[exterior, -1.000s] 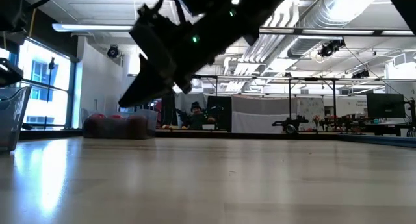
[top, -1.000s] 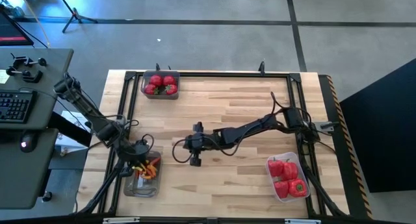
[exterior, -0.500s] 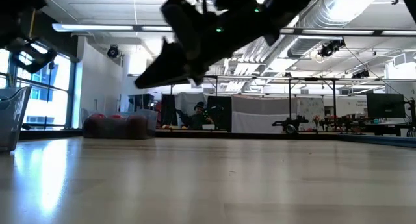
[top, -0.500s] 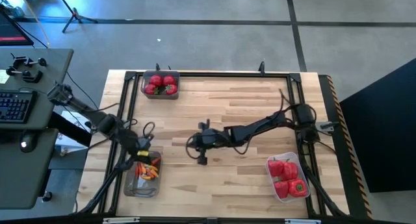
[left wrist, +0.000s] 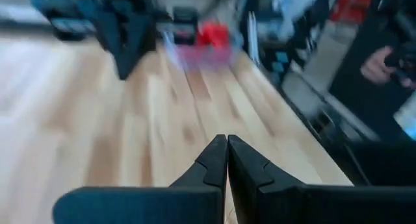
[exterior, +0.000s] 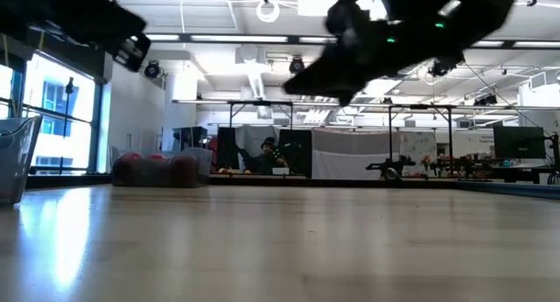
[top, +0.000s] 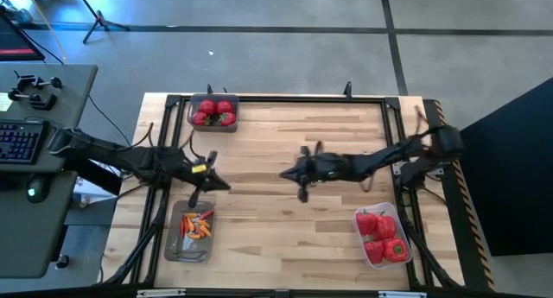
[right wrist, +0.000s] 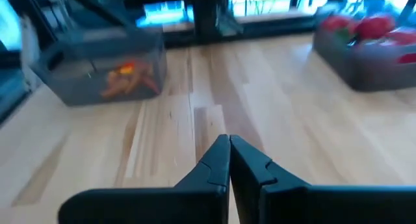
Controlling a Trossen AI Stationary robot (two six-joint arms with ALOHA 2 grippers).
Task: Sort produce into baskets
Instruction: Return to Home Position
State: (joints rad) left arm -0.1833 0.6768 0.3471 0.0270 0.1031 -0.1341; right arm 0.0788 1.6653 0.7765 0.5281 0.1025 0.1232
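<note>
Three clear tubs stand on the wooden table. The near-left tub [top: 193,231] holds slim orange and red pieces [right wrist: 127,81]. The far-left tub [top: 213,112] holds round red fruits [top: 214,111]. The near-right tub [top: 383,236] holds red bell peppers [top: 384,237]. My left gripper [top: 220,185] is shut and empty above the table, just beyond the near-left tub. My right gripper [top: 289,173] is shut and empty above the table's middle. Both pairs of shut fingertips show in the wrist views [left wrist: 227,143] [right wrist: 229,141].
A black frame [top: 276,98] runs around the table's edges. A side desk with a keyboard [top: 19,141] stands off the table's left. Bare wood lies between the three tubs. A person's hand [left wrist: 383,62] shows beyond the table in the left wrist view.
My left gripper has risen from the near-left tub and swung toward the table's middle and far side, leaving the orange and red pieces in the tub. My right gripper has drawn back from the table's middle toward the right edge.
</note>
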